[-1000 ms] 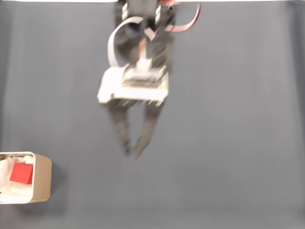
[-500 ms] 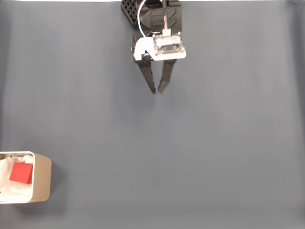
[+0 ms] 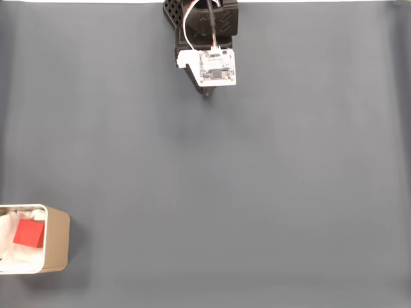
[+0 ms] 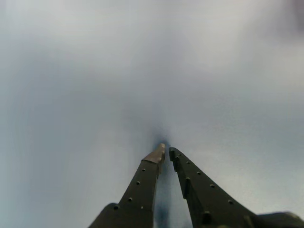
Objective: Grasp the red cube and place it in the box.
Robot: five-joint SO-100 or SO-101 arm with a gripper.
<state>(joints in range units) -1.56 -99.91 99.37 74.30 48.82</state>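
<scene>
The red cube point(image 3: 29, 233) already sits in the box point(image 3: 56, 239) at lower left, so you risk little unless the closed, empty claw point(image 4: 166, 152) swings back and knocks it.

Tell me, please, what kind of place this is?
Probably a tabletop test setup for a small robot arm: a plain grey mat covers the surface, the arm's pincer is drawn back to the far edge, and a small box holds a red cube.
</scene>
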